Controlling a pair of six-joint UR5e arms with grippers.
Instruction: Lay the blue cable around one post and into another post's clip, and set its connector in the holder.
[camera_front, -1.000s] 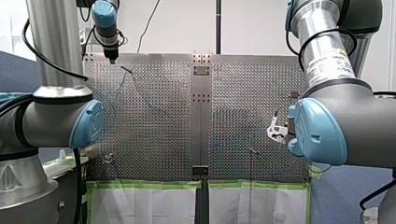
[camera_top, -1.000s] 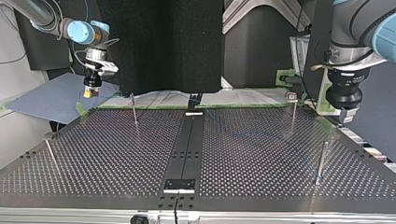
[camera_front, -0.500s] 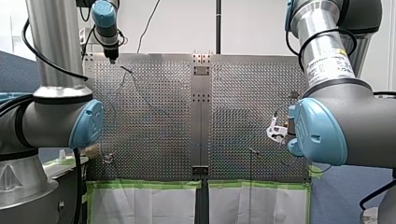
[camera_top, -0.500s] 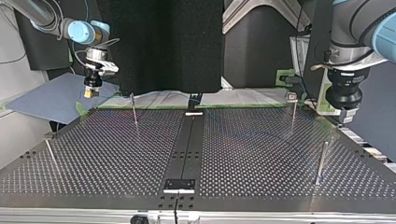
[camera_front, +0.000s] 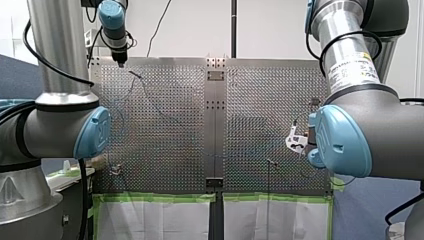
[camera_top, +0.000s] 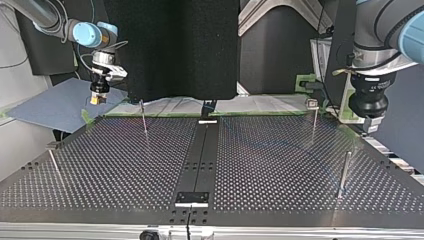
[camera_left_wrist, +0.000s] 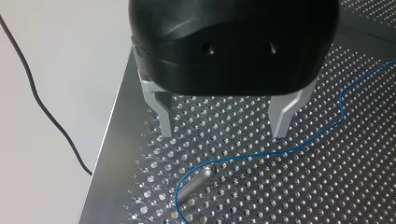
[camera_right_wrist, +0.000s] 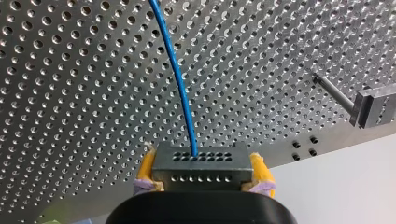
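- The thin blue cable (camera_right_wrist: 180, 79) is leaving the grey, hole-dotted connector (camera_right_wrist: 201, 161), crossing the table and bending close past a post (camera_left_wrist: 198, 181).
- My right gripper (camera_right_wrist: 204, 172) is clamping the connector between yellow pads.
- My left gripper (camera_left_wrist: 223, 122) is hanging spread wide, empty.
- In the front view, the cable is barely showing.

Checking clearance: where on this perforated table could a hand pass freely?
Bare: perforated metal plate between leaning metal post, thin upright post and black centre strip. Crowded: thin blue cable curves by the steel post ahead of my left pincer.
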